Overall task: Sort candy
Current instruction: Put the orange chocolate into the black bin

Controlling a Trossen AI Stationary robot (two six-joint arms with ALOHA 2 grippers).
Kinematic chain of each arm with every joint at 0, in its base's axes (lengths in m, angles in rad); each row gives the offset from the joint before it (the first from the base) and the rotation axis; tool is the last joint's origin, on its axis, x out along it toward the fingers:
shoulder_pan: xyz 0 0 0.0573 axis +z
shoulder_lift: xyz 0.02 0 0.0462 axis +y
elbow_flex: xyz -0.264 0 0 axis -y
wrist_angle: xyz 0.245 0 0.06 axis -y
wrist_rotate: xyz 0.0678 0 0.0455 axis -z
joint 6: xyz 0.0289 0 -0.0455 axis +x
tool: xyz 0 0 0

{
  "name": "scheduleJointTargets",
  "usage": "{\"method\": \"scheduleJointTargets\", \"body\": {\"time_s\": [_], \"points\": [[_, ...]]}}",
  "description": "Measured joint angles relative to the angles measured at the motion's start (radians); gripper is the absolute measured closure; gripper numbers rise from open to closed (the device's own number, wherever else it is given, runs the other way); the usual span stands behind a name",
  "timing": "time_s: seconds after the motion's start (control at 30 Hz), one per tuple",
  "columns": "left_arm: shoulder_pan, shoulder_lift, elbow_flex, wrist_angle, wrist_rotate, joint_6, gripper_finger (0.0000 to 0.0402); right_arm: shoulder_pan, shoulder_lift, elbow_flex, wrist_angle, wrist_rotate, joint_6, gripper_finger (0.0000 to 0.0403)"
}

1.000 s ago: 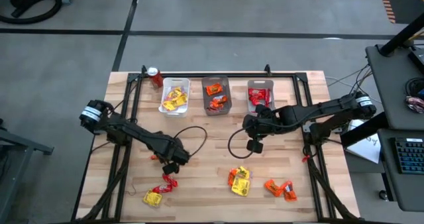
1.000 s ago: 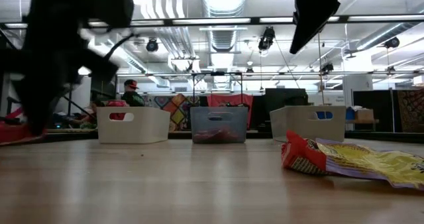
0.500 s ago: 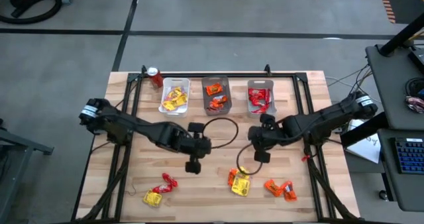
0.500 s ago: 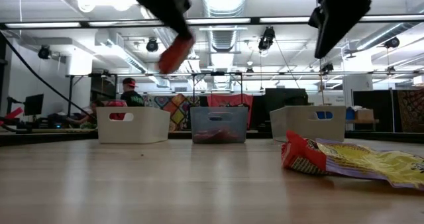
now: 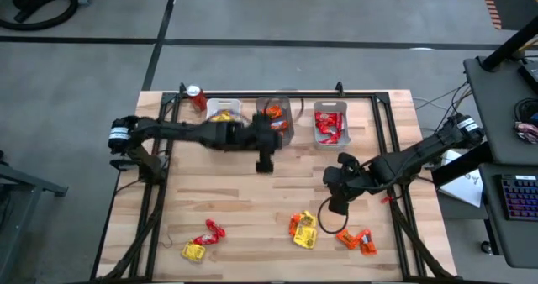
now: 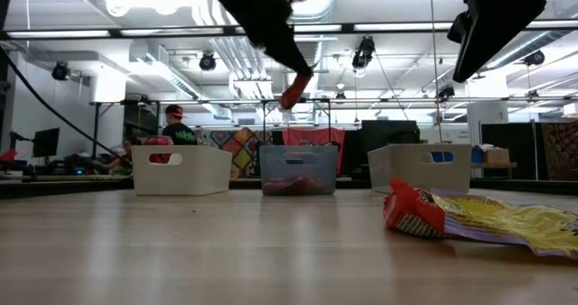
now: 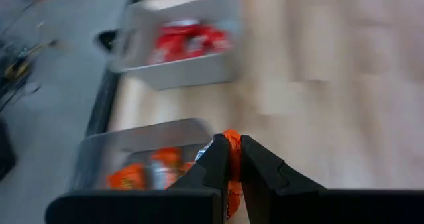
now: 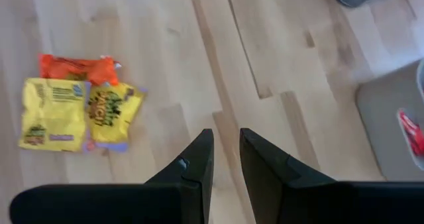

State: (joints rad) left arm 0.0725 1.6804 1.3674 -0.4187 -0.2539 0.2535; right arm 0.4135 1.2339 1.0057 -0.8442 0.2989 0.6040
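**Operator:** Since the earlier frame, what has moved?

**Technician:** Left hand (image 5: pixel 264 162) has travelled from the bench middle toward the far side, level with the middle bin (image 5: pixel 274 121). Right hand (image 5: pixel 337 207) has drawn nearer, toward the loose packets.

**Operator:** State of each hand?

**Technician:** Left hand is closed on an orange packet (image 7: pixel 231 159), pinched between the fingertips (image 7: pixel 213 163). Right hand carries nothing; its fingers (image 8: pixel 193 166) stand slightly apart.

**Operator:** Where is the candy?

**Technician:** Sorted packets lie in three bins at the far edge: yellow in the left bin (image 5: pixel 222 120), orange in the middle, red in the right bin (image 5: pixel 329 122). Unsorted packets remain on the near bench (image 5: pixel 252 221): a red and yellow pair (image 5: pixel 203 241) near left, an orange and yellow cluster (image 5: pixel 303 230) near centre, orange packets (image 5: pixel 356 239) near right.

**Operator:** Handling notes?

**Technician:** Judged light, soft and crinkly, with slick wrappers. Overlapping packets may lift together. Grip a free edge or corner of the top packet and pinch firmly.

**Operator:** Next step?

**Technician:** Probably release over the middle bin.
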Motion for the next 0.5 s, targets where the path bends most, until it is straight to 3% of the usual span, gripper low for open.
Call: {"method": "scheduleJointTargets", "body": {"time_s": [0.23,0.5], "points": [[0.204,0.081,0.000,0.102,-0.001,0.000,0.0393,0.001,-0.010,-0.016,0.032,0.018,0.000,0.0335],[0.313,0.174,0.002,0.095,0.002,-0.006,0.0393,0.001,-0.009,-0.016,0.039,0.018,-0.001,0.0335]]}}
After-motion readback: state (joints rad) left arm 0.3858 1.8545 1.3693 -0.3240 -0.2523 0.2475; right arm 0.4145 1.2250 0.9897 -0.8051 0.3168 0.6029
